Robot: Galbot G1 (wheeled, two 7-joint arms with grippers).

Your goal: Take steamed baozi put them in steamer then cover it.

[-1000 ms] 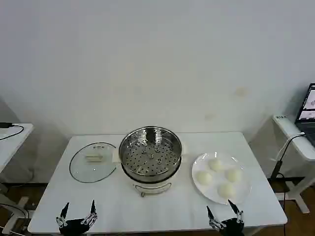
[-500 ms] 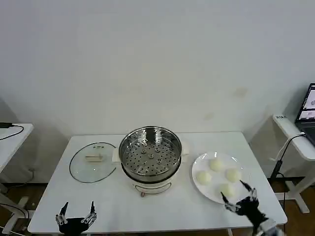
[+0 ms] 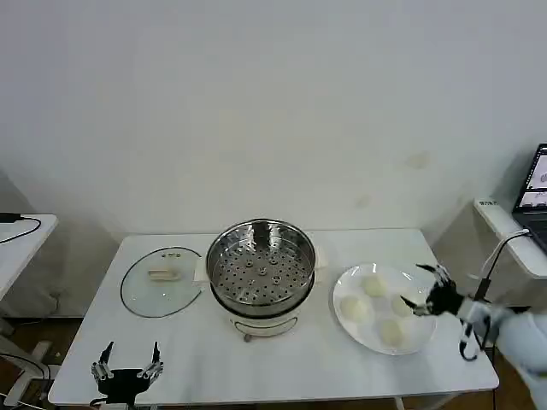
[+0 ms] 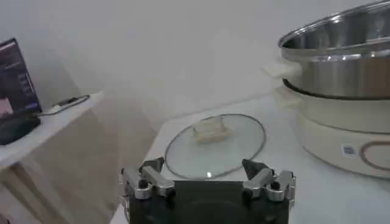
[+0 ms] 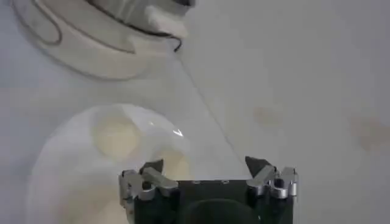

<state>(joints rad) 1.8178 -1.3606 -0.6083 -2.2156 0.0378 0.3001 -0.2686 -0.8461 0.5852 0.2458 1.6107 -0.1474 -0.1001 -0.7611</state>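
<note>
A white table (image 3: 214,359) carries everything. The steamer (image 3: 261,266) stands mid-table, uncovered, its perforated tray bare. The cover (image 3: 161,280) lies flat on the table just beside it on the left, handle up. On the right, a white plate (image 3: 367,329) holds four baozi (image 3: 354,308). The right gripper (image 3: 430,290) hovers over the plate's far right edge, jaws spread wide and holding nothing. The left gripper (image 3: 126,362) sits at the table's near left edge, jaws also wide and holding nothing.
</note>
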